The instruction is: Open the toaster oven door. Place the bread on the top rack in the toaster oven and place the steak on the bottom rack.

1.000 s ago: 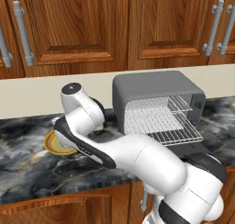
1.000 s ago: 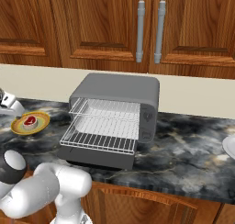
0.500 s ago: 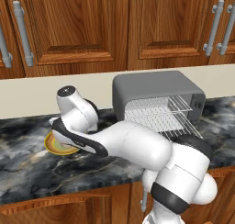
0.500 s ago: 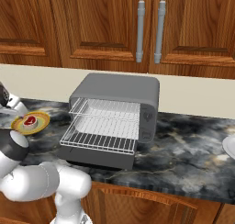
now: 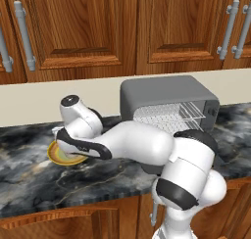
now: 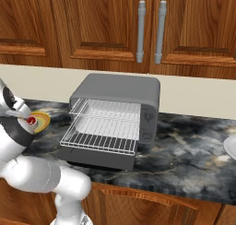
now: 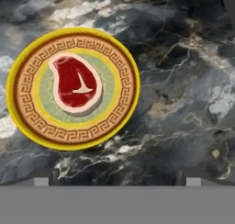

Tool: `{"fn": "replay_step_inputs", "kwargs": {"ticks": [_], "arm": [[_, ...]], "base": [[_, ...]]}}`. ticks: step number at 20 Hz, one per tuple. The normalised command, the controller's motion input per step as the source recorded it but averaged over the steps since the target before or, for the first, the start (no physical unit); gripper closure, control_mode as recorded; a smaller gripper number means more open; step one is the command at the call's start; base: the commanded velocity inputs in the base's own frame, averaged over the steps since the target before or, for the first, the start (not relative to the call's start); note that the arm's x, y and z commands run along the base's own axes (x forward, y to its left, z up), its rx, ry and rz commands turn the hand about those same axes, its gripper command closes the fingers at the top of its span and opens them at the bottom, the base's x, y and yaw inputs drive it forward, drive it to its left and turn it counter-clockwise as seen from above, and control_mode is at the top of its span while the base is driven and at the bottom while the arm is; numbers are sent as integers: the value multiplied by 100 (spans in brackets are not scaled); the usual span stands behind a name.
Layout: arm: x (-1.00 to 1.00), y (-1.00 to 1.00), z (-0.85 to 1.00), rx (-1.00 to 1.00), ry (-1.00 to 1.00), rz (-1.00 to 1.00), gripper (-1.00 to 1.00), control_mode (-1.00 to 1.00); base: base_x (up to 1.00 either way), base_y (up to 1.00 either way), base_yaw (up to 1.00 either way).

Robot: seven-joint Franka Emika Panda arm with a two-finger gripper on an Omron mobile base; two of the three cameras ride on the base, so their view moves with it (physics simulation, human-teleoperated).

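Tabletop (image 5: 29, 179): dark marble under wooden cabinets (image 5: 88, 32).
Steak (image 7: 76, 83): lies on yellow plate (image 7: 27, 122), left of toaster oven (image 6: 117, 90).
Tool (image 7: 117, 182): fingers spread wide, empty, hovering above the marble beside the plate, off-centre from the steak.
Oven door (image 6: 99, 157): folded down, racks (image 6: 103, 136) exposed.
Risk: descending from this offset likely clips the plate rim or misses the steak.
Obstacles: lowered door and pulled-out rack project toward the arm's path.
Nearby: white dish (image 6: 230, 145) at far right.

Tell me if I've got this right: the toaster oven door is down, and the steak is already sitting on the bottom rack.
Not quite. The toaster oven door is down, but the steak is on the yellow-rimmed plate on the counter, as the hand view shows.
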Motion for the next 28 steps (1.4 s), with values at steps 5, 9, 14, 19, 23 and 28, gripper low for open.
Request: {"fn": "replay_step_inputs", "kwargs": {"ticks": [5,9,14,19,23,28], "arm": [[27,13,-23,1,0,0,-100,-100],[35,15,-17,0,0,0,-100,-100],[22,19,-20,0,0,0,-100,-100],[12,20,-21,0,0,0,-100,-100],[11,10,-14,0,1,0,-100,-100],[12,0,-5,-1,5,0,-100,-100]], "base": [[0,0,0],[0,0,0],[0,0,0],[0,0,0],[0,0,0],[0,0,0]]}}
